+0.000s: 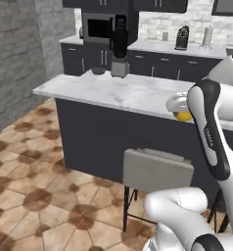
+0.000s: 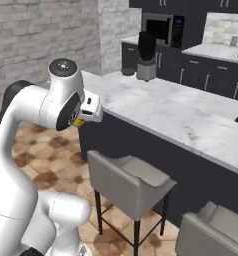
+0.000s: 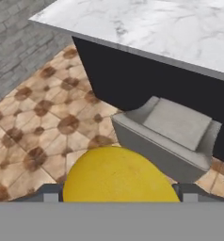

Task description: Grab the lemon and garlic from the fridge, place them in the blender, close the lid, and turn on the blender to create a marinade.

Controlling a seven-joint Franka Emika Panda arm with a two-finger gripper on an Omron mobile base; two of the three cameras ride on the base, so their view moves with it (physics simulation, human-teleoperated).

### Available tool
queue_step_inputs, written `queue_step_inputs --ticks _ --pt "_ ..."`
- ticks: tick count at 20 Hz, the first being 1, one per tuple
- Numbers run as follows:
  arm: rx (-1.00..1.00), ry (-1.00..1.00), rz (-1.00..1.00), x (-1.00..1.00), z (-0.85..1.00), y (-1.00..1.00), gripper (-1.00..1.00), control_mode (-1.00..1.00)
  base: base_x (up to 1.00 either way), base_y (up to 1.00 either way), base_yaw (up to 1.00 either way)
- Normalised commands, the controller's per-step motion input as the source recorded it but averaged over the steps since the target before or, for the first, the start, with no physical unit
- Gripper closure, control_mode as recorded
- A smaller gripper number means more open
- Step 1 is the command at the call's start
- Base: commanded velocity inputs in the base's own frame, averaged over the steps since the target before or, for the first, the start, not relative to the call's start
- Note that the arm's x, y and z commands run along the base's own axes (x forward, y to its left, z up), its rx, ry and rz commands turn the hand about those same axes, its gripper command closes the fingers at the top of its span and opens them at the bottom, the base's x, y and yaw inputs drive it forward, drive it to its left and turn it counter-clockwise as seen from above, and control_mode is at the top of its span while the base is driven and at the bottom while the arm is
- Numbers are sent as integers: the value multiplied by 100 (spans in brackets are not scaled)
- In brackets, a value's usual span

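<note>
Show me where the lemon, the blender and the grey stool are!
lemon (image 3: 118, 176): hand view, middle of its yellow skin.
blender (image 1: 120, 41): left base view, on the dark jar.
grey stool (image 3: 177, 123): hand view, on the seat cushion.

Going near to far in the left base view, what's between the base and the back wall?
Grey stool → marble island counter, with the lemon in the pincer at its near edge → blender at its far edge → back counter with microwave.
</note>
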Motion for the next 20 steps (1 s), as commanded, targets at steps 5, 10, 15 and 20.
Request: queue_step_inputs --ticks 5,10,15,20 --pt "0 0 0 0 0 0 100 100 89 100 0" --pt "0 0 0 0 0 0 100 100 90 100 0" --pt "0 0 0 0 0 0 100 100 99 100 -3" --pt "0 0 0 0 0 0 100 100 100 100 -28"
